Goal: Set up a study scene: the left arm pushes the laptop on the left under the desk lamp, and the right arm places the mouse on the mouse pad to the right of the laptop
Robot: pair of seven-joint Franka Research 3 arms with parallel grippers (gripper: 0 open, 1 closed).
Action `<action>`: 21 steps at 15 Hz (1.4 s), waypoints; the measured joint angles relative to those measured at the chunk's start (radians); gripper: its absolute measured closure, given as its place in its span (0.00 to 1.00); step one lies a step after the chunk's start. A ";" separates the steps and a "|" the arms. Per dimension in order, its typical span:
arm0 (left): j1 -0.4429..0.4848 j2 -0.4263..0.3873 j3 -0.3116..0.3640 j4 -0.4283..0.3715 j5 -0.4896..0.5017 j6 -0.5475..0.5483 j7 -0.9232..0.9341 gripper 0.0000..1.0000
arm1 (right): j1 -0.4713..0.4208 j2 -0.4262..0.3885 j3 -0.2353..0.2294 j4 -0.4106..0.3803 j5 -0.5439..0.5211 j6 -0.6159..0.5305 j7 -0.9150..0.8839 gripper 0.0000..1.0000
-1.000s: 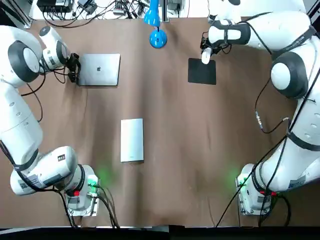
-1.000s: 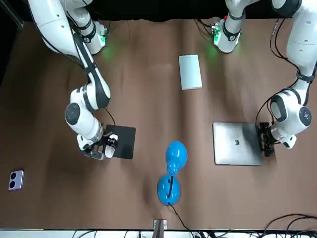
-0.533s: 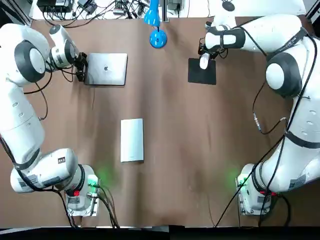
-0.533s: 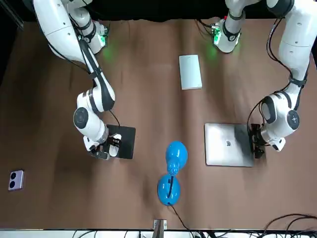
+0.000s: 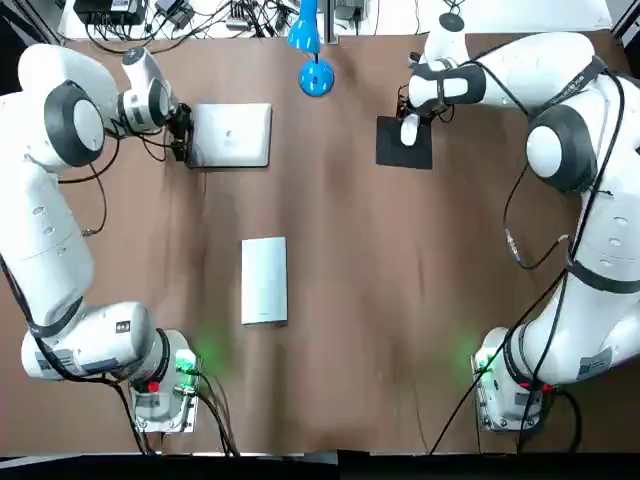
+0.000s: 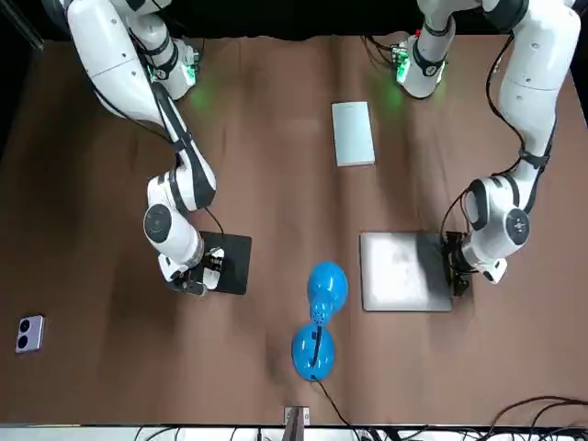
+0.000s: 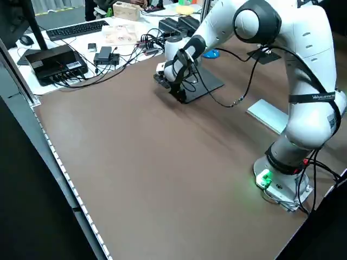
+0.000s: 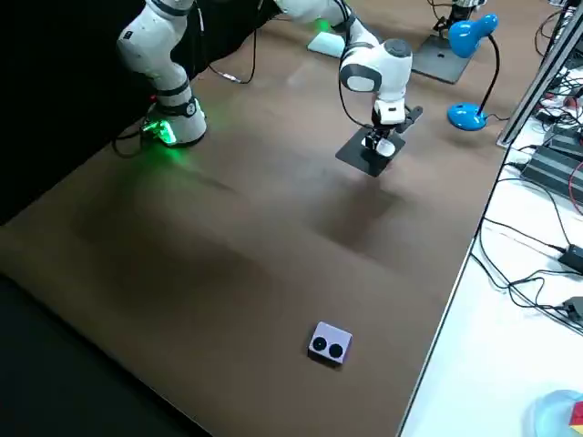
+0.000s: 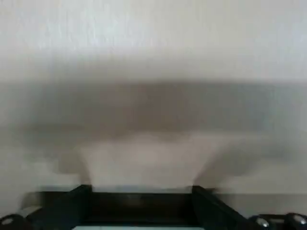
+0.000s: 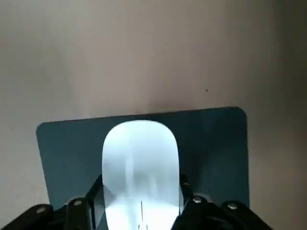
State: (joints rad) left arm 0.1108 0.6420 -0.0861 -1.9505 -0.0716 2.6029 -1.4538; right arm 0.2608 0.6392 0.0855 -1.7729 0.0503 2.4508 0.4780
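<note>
Left claw: the left claw (image 5: pixel 183 135) is pressing low against the laptop's edge on the robot's left side; whether it is apart or together cannot be told.
Laptop: the laptop (image 5: pixel 233 135) is lying closed and flat on the desk (image 5: pixel 400 260), near the desk lamp (image 5: pixel 316 78) on the robot's left of it, with a strip of bare desk between them.
Right claw: the right claw (image 10: pixel 140 191) is gripping the mouse (image 10: pixel 140 163), clamped on its two sides.
Mouse: it is sitting over the mouse pad (image 5: pixel 410 152), at the middle of the pad's far edge; whether it is touching the pad cannot be told.
Mouse pad: it is lying flat on the robot's right of the lamp.
Other things: a white rectangular object (image 5: pixel 264 280) is lying mid-desk, and a small purple device (image 6: pixel 30 333) is sitting well apart near the desk's far right corner.
</note>
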 joint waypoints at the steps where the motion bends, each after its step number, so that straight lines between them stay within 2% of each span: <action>1: -0.018 0.000 0.000 0.000 0.000 0.000 -0.018 0.00 | 0.003 0.004 0.000 0.000 -0.003 0.002 0.000 0.37; 6: -0.139 0.000 -0.006 0.000 0.000 -0.006 -0.149 0.00 | 0.012 0.021 0.000 -0.003 -0.022 0.006 0.001 0.37; 14: -0.285 0.000 -0.023 0.000 -0.024 -0.004 -0.270 0.00 | 0.012 0.023 -0.001 -0.026 -0.043 0.055 0.001 0.37; 15: -0.305 0.000 -0.025 0.000 -0.032 0.000 -0.278 0.00 | 0.012 0.024 -0.001 -0.027 -0.044 0.056 0.001 0.36; 19: -0.371 0.003 -0.027 0.000 -0.061 0.023 -0.304 0.00 | 0.012 0.025 -0.002 -0.035 -0.045 0.063 0.001 0.05; 21: -0.399 0.009 -0.027 0.005 -0.068 0.036 -0.324 0.00 | 0.012 0.025 -0.002 -0.036 -0.045 0.063 0.001 0.03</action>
State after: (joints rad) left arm -0.2883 0.6514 -0.1129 -1.9453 -0.1394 2.6387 -1.7781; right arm 0.2731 0.6643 0.0835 -1.8084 0.0048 2.5141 0.4790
